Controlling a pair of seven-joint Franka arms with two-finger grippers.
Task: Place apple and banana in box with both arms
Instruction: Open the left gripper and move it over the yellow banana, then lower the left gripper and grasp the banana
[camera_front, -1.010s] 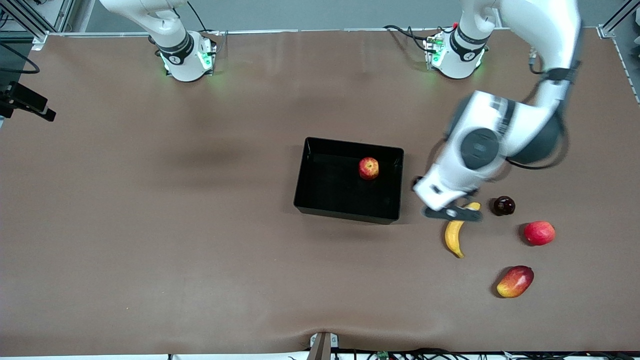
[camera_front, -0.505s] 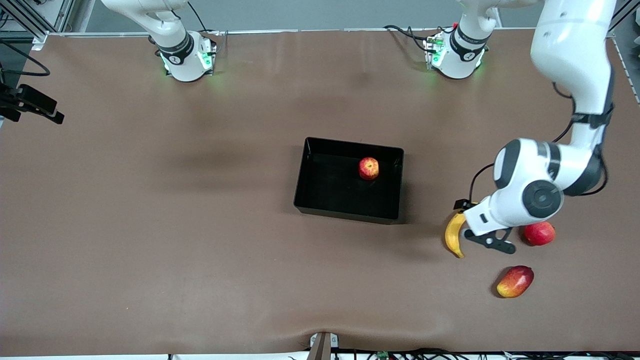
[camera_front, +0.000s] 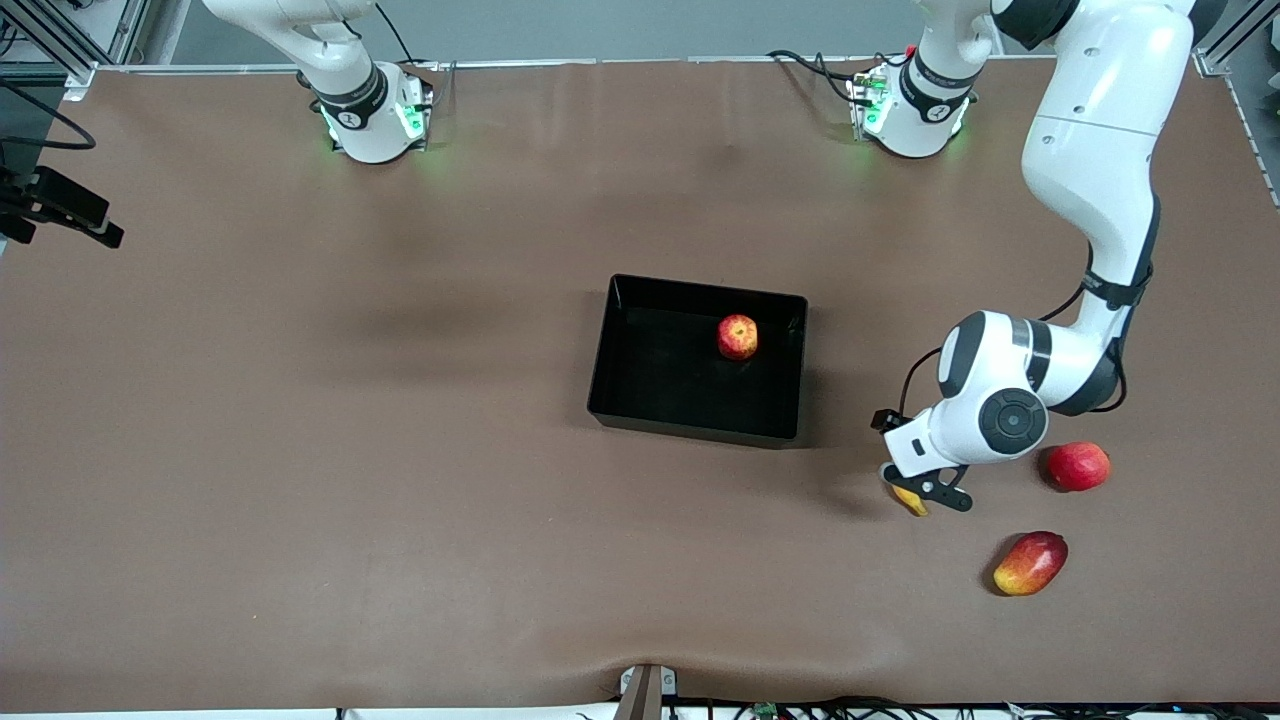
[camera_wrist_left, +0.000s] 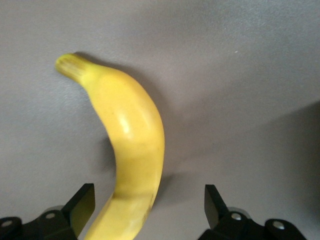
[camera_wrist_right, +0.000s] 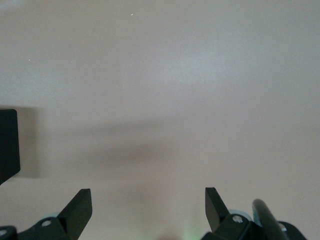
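Observation:
The small red-and-yellow apple (camera_front: 737, 336) lies in the black box (camera_front: 700, 430), toward the left arm's end of it. The yellow banana (camera_wrist_left: 132, 140) lies on the brown table; in the front view only its tip (camera_front: 908, 498) shows under the left wrist. My left gripper (camera_front: 925, 490) is low over the banana and open, its fingers (camera_wrist_left: 80, 205) on either side of the fruit's thick end, with a gap on one side. My right gripper (camera_wrist_right: 148, 205) is open over bare table, with nothing between its fingers; its fingers show at the far left edge of the front view.
A plain pinkish-red round fruit (camera_front: 1078, 466) and a red-yellow mango (camera_front: 1030, 563) lie beside the banana, toward the left arm's end. The mango is nearer the front camera. The black device (camera_front: 65, 210) at the right arm's end is my right gripper, held high above the table.
The left arm has swung from beside the box and come down over the banana, now covering most of it and a dark round fruit. The apple and box have not moved.

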